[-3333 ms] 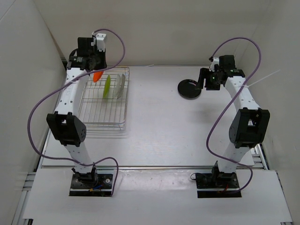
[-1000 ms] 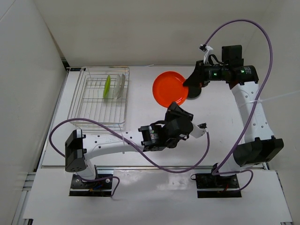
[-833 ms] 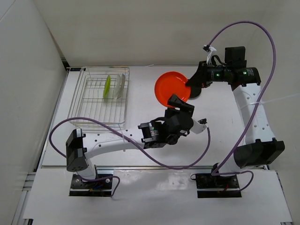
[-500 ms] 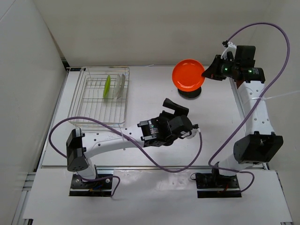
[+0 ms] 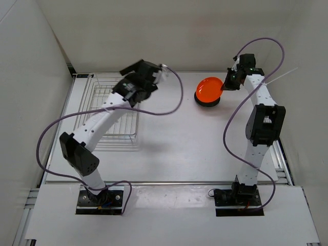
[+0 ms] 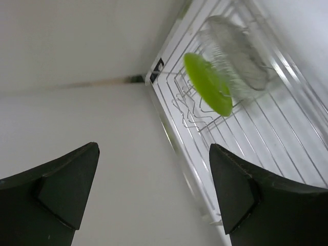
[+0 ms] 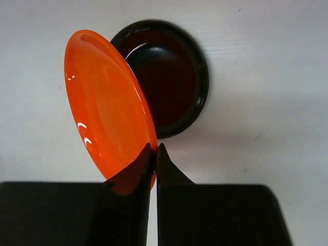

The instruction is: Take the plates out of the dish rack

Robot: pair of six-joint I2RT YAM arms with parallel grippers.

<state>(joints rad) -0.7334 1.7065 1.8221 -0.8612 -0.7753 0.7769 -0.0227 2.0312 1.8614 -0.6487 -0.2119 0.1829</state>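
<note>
surface: flat white matte tabletop (image 5: 174,148), fills centre of top view | back: plain white back wall panel (image 5: 169,31), upper frame | sides: left white wall panel (image 5: 25,102), right white wall panel (image 5: 310,102), meet tabletop edges | near edge: silver metal rail (image 5: 169,182), white front board (image 5: 169,220) along bottom | light: soft, even, faint grey shadows on tabletop

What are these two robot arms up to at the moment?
They are emptying a dish rack. The right gripper pinches the orange plate by its rim and holds it tilted over the black plate, which lies flat on the table. The left gripper, jaws wide open and empty, hovers by the rack, where the lime green plate and the clear plate stand on edge.
</note>
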